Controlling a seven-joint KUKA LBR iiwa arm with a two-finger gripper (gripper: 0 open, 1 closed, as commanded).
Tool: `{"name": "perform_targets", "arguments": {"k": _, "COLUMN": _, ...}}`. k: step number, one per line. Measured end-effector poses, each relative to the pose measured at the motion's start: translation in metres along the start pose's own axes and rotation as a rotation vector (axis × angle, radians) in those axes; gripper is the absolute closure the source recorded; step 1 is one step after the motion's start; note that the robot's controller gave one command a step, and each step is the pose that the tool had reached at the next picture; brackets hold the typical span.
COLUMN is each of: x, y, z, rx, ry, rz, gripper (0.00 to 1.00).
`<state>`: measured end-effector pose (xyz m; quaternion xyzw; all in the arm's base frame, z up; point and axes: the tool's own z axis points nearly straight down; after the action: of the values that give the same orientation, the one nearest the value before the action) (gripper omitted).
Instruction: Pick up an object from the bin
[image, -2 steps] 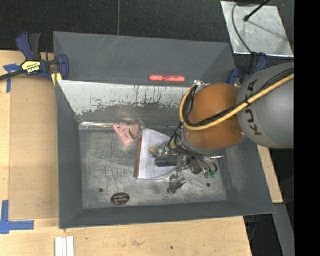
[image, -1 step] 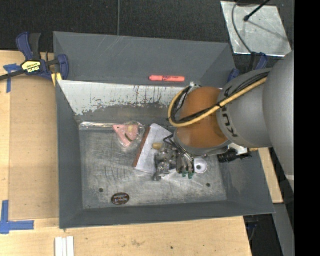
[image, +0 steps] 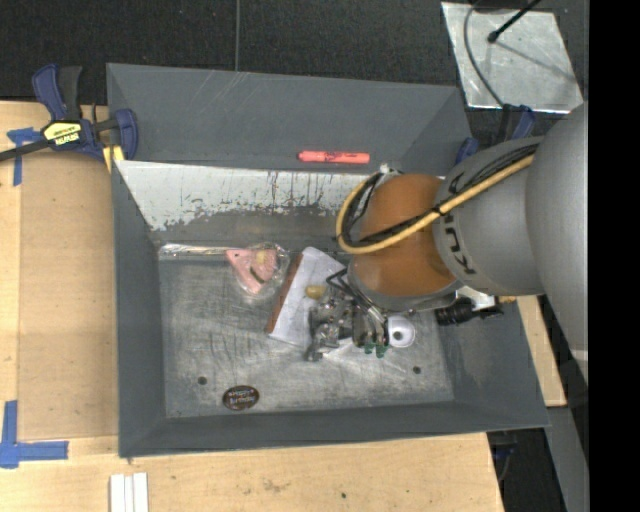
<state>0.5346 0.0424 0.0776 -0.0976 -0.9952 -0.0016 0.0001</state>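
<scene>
My gripper (image: 340, 324) is low over the middle of the bin floor, at the right-hand lower edge of a white flat pad with a brown spine (image: 296, 296) that lies tilted there. Just right of the gripper a small white round piece (image: 401, 333) rests on the floor. Left of the pad, toward the back wall, sits a clear plastic bag holding a pink and a tan piece (image: 254, 266). Nothing shows held in the gripper.
A small dark oval disc (image: 240, 398) lies near the front left corner of the floor. The arm with its orange cover and a yellow cable hangs over the bin's right half and hides the floor beneath it.
</scene>
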Motion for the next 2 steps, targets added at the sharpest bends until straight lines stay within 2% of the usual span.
{"name": "perform_targets", "arguments": {"k": 1, "x": 0.009, "y": -0.007, "z": -0.042, "rx": 0.005, "ry": 0.005, "rz": -0.018, "gripper": 1.0}}
{"name": "perform_targets", "arguments": {"k": 2, "x": 0.015, "y": -0.016, "z": -0.071, "rx": 0.002, "ry": -0.007, "rz": -0.081, "gripper": 1.0}}
